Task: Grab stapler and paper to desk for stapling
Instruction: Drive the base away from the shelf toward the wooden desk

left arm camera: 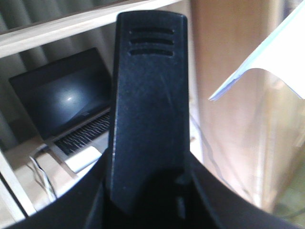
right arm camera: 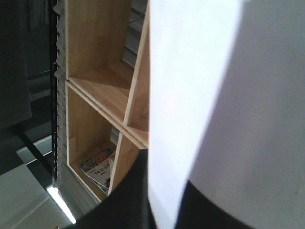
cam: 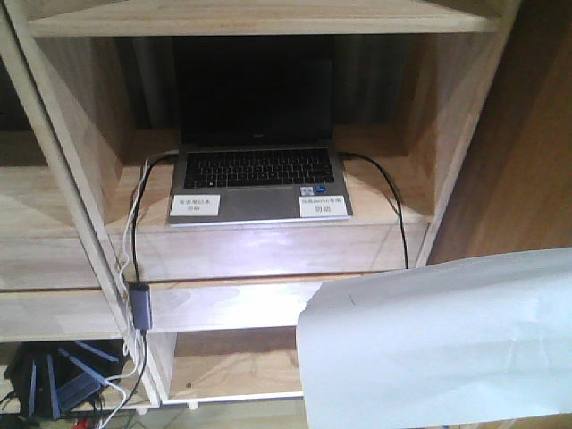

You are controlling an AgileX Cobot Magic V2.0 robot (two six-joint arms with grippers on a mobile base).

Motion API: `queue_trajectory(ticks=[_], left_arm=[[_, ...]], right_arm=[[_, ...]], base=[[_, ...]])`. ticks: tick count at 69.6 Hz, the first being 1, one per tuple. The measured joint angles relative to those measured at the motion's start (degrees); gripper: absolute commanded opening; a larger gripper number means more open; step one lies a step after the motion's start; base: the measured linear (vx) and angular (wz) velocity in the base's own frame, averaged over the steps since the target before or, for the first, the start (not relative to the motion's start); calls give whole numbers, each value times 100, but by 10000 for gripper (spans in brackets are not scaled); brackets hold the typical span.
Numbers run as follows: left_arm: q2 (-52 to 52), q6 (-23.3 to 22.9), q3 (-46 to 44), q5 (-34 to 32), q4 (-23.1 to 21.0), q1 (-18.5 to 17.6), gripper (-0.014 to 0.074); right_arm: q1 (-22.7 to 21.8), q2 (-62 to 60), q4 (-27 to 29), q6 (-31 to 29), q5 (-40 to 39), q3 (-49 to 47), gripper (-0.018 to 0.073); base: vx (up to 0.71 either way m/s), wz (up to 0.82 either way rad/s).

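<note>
White paper is hanging in the air beside the shelving unit, its lower end pinched tight in the right gripper. The black stapler is standing upright, clamped at its base by the left gripper.

Laptop on shelf; paper before shelf, lower right

Grainy plastic stapler, smooth paper
</note>
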Motion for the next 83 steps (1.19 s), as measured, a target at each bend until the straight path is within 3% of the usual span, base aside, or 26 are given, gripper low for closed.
queue_trajectory(ticks=[52, 83], left_arm=[[0, 0, 0, 0, -10, 0, -7], [0, 0, 0, 0, -10, 0, -7]], right_arm=[[0, 0, 0, 0, -37, 0, -2], [0, 0, 0, 0, -37, 0, -2]], base=[[-22, 1], [-5, 31]])
